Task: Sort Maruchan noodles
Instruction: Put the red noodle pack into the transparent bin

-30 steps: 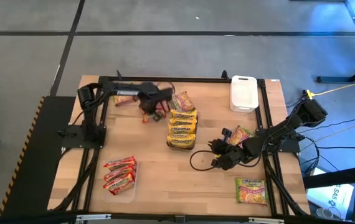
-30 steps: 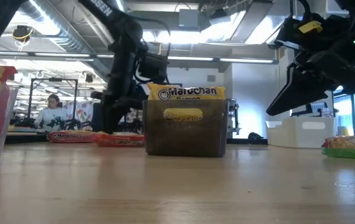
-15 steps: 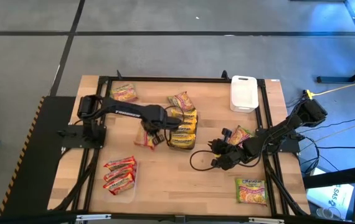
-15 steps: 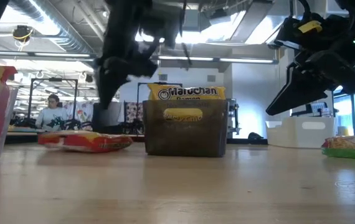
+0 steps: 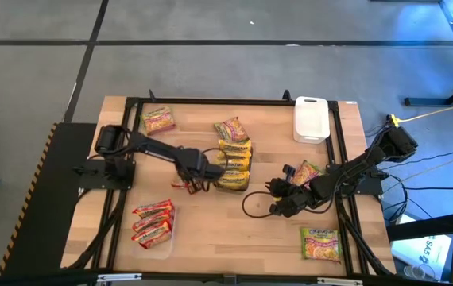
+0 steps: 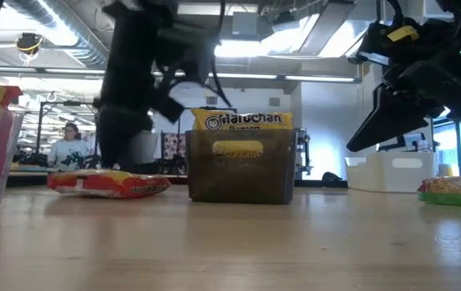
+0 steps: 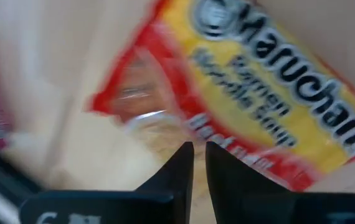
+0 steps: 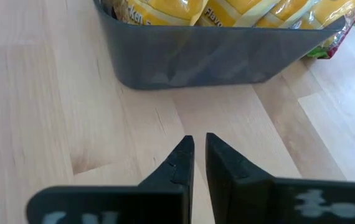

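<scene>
Left pincer [image 5: 188,184]: your left arm reaches over the table's middle, its fingers [image 7: 179,163] nearly pressed together just above a red packet [image 7: 240,93]; you cannot tell whether they pinch its edge.
Red packet: it lies flat on the table [image 5: 211,230] just beside the dark tray; in the high view the arm hides almost all of it, while the low view shows it whole [image 6: 107,184].
Right pincer [image 5: 272,189]: your right arm waits over the table's right half, fingers [image 8: 180,158] pressed together and holding nothing, facing the dark tray's wall.
Dark tray [image 8: 215,62]: it holds yellow packets [image 5: 233,165] standing in a row; the low view shows one top edge above the rim.
Clear tray [image 5: 163,245]: near the front left, it holds red packets [image 5: 153,220]; the low view cuts it off at the picture's edge.
White tray [image 5: 311,118]: at the back right; you cannot see what is inside.
Loose packets: one [image 5: 158,119] at the back left, one [image 5: 232,128] behind the dark tray, a green-and-pink one [image 5: 320,242] at the front right, another [image 5: 307,171] partly hidden by the right arm.
Background: a person [image 6: 67,144] sits far behind the table, small and hard to make out.
</scene>
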Motion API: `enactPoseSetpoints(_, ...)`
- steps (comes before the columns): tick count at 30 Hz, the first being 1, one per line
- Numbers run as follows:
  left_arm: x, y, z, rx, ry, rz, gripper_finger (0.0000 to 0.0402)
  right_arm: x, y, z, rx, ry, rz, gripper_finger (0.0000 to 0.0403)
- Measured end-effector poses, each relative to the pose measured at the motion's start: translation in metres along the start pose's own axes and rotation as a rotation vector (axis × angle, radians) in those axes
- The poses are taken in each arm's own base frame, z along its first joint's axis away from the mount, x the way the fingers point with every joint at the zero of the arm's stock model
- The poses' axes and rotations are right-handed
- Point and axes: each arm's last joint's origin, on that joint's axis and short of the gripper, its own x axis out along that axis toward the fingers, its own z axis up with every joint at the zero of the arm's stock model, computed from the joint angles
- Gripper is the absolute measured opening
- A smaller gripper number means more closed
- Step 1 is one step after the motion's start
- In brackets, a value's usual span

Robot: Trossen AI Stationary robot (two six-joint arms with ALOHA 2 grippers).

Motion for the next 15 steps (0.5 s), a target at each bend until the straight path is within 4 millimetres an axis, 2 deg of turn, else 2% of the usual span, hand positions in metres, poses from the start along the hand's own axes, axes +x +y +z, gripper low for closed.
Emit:
enactPoseSetpoints(2, 0.009, -0.007, -0.005, -0.008, -0.019, -0.019, 0.003, 0.0, 0.0, 0.0, -0.003, 0.0, 0.0, 0.0017)
enactPoseSetpoints(6, 0.009, -0.019, -0.014, 0.008, -0.071, -0.02, 0.002, 0.0, 0.0, 0.0, -0.001, -0.004, 0.002, 0.0017)
enactPoseSetpoints(12, -0.017, -0.049, -0.02, 0.061, -0.127, -0.162, 0.0007, 0.0, 0.002, 0.003, 0.022, -0.029, 0.019, 0.0017)
enactPoseSetpoints(15, -0.032, -0.062, -0.022, 0.074, -0.132, -0.285, 0.0003, 0.0, 0.003, 0.004, 0.028, -0.035, 0.023, 0.0017)
